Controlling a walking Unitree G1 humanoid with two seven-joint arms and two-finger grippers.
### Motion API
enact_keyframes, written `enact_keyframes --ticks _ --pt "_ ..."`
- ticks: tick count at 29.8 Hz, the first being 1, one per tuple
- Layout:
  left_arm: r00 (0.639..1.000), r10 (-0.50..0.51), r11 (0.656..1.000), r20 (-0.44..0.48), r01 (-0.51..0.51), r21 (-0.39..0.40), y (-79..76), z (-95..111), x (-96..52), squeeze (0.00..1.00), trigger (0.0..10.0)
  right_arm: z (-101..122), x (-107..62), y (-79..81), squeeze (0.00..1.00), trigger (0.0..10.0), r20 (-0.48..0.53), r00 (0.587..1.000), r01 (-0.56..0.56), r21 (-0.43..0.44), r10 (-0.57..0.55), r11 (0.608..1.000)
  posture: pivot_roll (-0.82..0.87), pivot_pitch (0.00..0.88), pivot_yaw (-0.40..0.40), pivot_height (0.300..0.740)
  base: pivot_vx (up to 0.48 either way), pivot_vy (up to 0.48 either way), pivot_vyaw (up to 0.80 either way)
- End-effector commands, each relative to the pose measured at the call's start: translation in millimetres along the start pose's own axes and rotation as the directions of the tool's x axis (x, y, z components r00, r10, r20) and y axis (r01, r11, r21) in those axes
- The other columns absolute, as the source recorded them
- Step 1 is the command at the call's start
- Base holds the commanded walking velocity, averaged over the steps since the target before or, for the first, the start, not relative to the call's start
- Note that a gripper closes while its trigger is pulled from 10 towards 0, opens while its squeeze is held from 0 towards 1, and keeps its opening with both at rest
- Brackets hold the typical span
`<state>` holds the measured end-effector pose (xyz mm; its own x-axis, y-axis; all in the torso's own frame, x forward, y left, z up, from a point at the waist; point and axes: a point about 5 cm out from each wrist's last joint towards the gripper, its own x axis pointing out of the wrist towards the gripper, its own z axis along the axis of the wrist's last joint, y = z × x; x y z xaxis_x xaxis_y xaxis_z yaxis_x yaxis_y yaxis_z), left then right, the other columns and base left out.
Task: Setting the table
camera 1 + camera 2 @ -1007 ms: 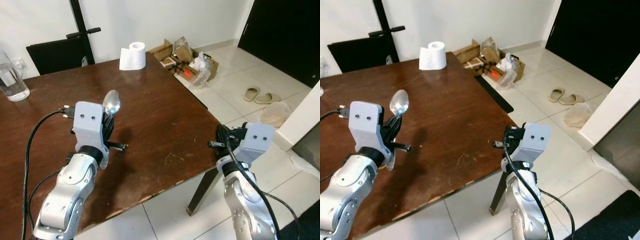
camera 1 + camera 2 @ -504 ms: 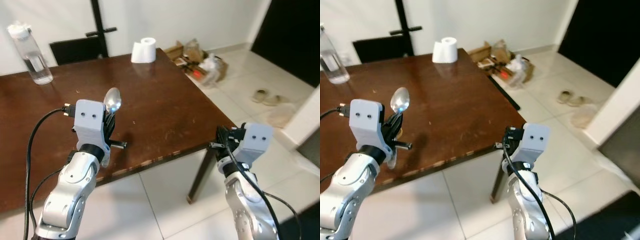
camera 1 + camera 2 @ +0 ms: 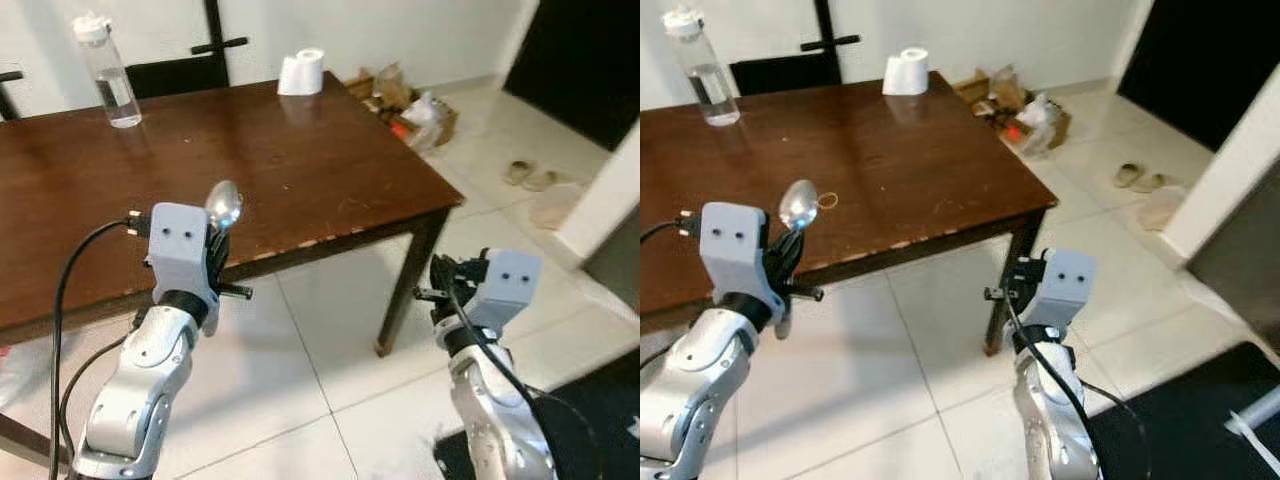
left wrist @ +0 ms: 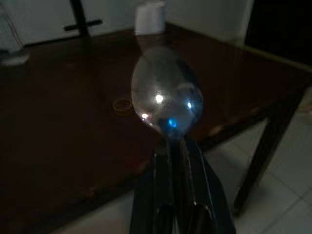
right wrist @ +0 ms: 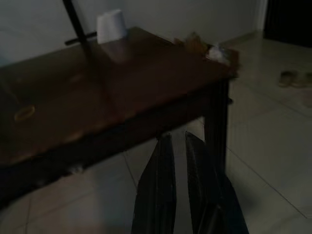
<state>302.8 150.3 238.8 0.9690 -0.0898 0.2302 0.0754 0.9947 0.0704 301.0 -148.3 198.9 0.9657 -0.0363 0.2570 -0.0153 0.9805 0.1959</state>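
A dark brown wooden table is seen ahead. Short of its near edge, a shiny metal spoon is held upright, pinched by the left gripper. The right gripper, seemingly empty, is nearly closed below the table's corner.

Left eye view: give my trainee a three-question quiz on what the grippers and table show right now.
1. True or false: the left gripper is shut on a spoon with its bowl pointing up.
2. What stands at the table's far left? A) bottle B) mug C) plate
3. Fill in: the right gripper holds ____, its fingers nearly together over the floor.

Key
1. True; the handle sits between the fingers.
2. A, a clear bottle; a paper roll stands at the far right corner.
3. Nothing.
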Motion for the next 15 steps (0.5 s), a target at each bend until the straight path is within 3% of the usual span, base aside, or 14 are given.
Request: enact_keyframes --ticks 1,15 --pt "1.000 0.017 1.000 -0.015 -0.017 0.004 4.1 -3.8 -2.3 0.00 10.0 -3.7 -2.3 2.8 0.00 10.0 -0.017 1.000 -0.007 0.004 0.007 1.000 0.09 0.155 0.083 0.740 -0.398 0.000 0.00" --pt "1.000 0.018 1.000 -0.021 -0.018 0.000 3.5 -4.6 -2.1 0.00 10.0 -4.9 -4.0 3.9 0.00 10.0 -0.023 1.000 -0.011 0.007 0.011 1.000 0.09 0.159 0.086 0.740 -0.389 0.000 0.00"
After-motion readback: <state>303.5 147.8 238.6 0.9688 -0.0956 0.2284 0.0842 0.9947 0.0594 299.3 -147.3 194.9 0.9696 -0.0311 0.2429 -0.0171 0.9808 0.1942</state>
